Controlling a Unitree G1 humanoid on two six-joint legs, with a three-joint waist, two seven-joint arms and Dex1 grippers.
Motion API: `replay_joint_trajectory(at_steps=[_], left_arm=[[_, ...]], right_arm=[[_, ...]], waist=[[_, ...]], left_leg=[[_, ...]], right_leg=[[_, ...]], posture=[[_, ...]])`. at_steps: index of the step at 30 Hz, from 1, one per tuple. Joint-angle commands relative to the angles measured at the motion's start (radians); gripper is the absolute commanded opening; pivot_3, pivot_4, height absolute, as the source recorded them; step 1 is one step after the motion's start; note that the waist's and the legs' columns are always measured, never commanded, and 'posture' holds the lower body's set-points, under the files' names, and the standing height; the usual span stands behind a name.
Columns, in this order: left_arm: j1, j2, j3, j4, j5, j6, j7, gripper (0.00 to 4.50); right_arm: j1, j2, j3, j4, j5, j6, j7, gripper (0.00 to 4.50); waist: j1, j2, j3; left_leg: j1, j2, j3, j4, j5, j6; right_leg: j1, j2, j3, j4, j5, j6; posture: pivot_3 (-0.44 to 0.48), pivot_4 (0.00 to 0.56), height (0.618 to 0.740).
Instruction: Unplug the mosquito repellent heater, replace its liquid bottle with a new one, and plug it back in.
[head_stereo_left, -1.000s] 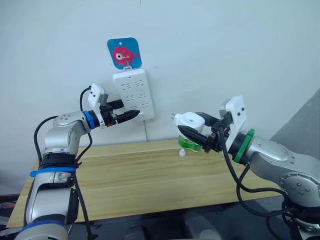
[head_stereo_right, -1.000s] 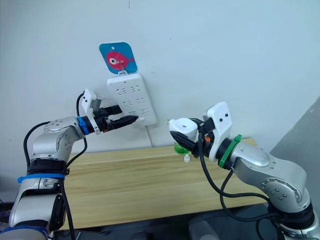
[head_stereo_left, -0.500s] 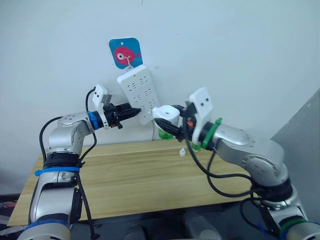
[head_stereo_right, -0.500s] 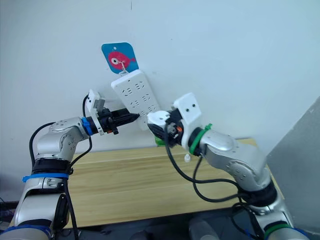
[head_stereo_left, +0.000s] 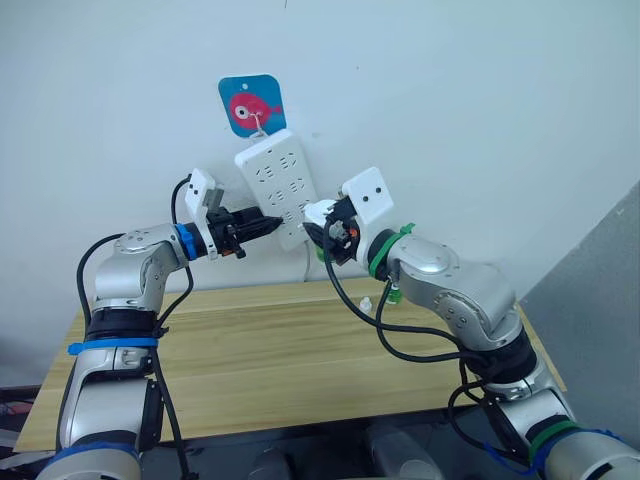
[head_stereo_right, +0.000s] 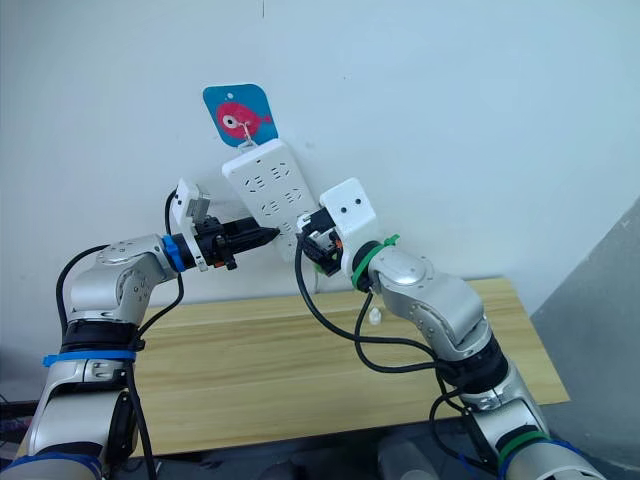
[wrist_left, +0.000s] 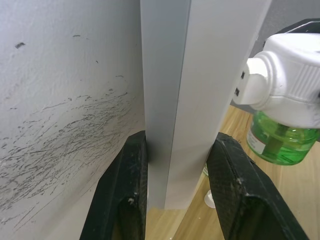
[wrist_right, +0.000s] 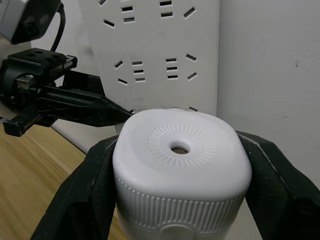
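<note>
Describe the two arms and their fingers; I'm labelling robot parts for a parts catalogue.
Both arms are silver metal with black joints and loose black cables. The left gripper sits behind a blue wrist ring, the right gripper behind a green one. Each carries a white camera box and two tapered black fingers.

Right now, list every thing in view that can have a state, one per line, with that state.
mosquito repellent heater: held in the right gripper, at the strip's face, plug not seen seated
liquid bottle: green, fitted under the heater
power strip: hanging from the wall hook, tilted, lower edge pinched
left gripper: shut on the power strip
right gripper: shut on the heater
small white cap: lying loose on the table
</note>
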Motion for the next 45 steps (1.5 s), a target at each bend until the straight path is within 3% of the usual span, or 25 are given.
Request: replay_joint_trajectory(at_steps=[1, 30, 45], left_arm=[[-0.013, 0.006, 0.029, -0.028, -0.015, -0.008, 0.010, 1.32], [0.005, 0.009, 0.032, -0.053, -0.020, 0.006, 0.002, 1.32], [0.021, -0.006, 0.041, -0.107, -0.046, 0.062, 0.006, 1.32]], right_arm=[[-0.009, 0.018, -0.010, -0.009, -0.043, -0.044, 0.033, 3.06], [0.010, 0.114, -0.013, 0.091, -0.238, -0.149, 0.147, 3.05], [-0.037, 0.185, -0.019, 0.311, -0.304, -0.290, 0.219, 3.05]], waist=[[0.000, 0.000, 0.000], [-0.008, -0.001, 0.000], [-0.024, -0.002, -0.001]], left_leg=[[0.000, 0.000, 0.000, 0.000, 0.000, 0.000], [0.000, 0.000, -0.001, 0.000, 0.000, 0.000], [0.002, 0.000, -0.002, 0.001, 0.001, -0.001]], right_leg=[[0.000, 0.000, 0.000, 0.000, 0.000, 0.000], [0.000, 0.000, -0.001, 0.001, 0.000, 0.000], [0.001, 0.000, -0.002, 0.004, 0.001, 0.000]], posture=[[-0.203, 0.047, 0.735], [-0.190, 0.045, 0.735], [-0.170, 0.046, 0.735]])
